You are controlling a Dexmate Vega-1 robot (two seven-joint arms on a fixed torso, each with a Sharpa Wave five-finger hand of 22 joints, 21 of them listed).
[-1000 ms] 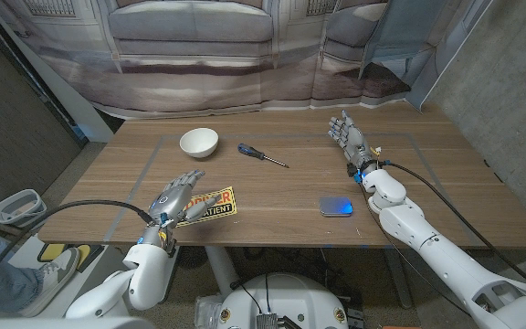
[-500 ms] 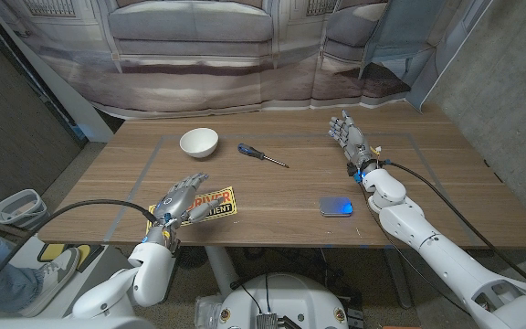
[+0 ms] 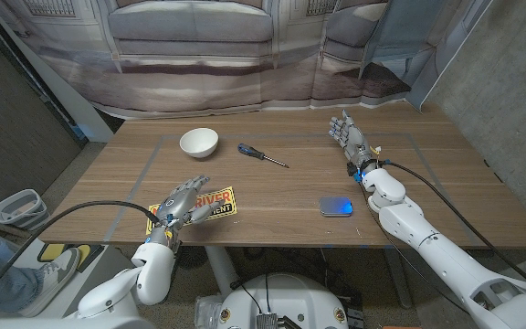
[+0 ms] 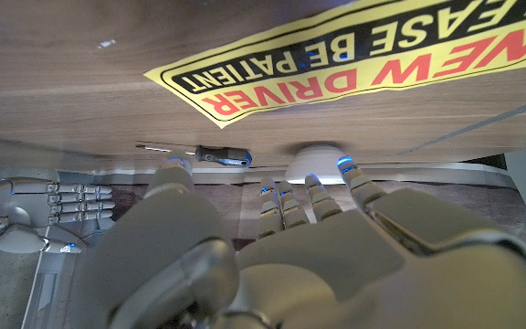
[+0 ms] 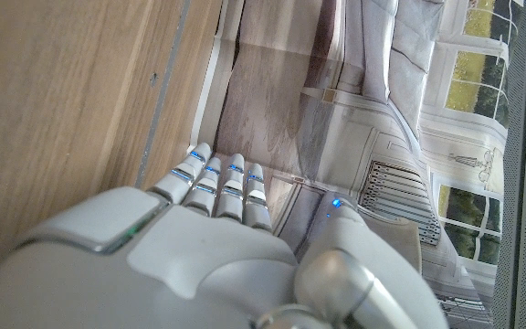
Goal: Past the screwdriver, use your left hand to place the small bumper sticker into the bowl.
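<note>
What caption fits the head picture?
Left hand hovers over the yellow sticker, with bowl and screwdriver beyond.

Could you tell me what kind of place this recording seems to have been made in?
Probably a lab or test room dressed as a living room: the sofa and windows behind the wooden table are printed on a hanging backdrop, with a bare concrete wall beside it. Loose props lie out: a bowl, a screwdriver, a bumper sticker.

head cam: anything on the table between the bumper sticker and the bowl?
No. In the head view the stretch between the bumper sticker and the bowl is bare wood. The screwdriver lies off to the side, and the left hand hovers at the sticker's near end.
</note>
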